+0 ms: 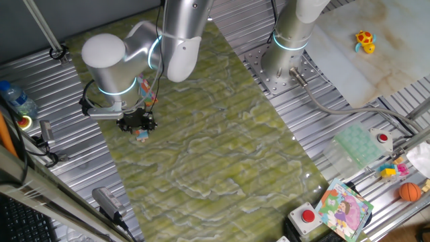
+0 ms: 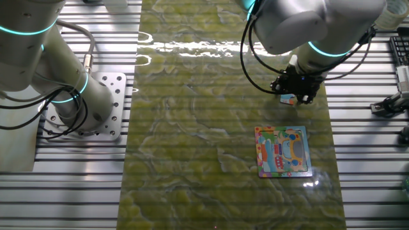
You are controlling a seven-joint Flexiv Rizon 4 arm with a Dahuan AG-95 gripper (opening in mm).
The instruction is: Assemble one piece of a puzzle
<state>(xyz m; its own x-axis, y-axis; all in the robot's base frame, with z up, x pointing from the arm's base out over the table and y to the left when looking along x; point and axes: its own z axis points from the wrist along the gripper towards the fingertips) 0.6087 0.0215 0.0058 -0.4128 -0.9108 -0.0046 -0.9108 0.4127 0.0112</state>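
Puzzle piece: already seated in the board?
No. In the other fixed view the piece sits at the pincer, apart from the puzzle, which lies nearer the camera on the mat.

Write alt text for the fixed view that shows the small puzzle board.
A robot arm's gripper holds a tiny puzzle piece just above a green mat, a little beyond the small square puzzle lying flat there. The puzzle has a light-blue border and a bright cartoon picture. A second arm's base stands at left.
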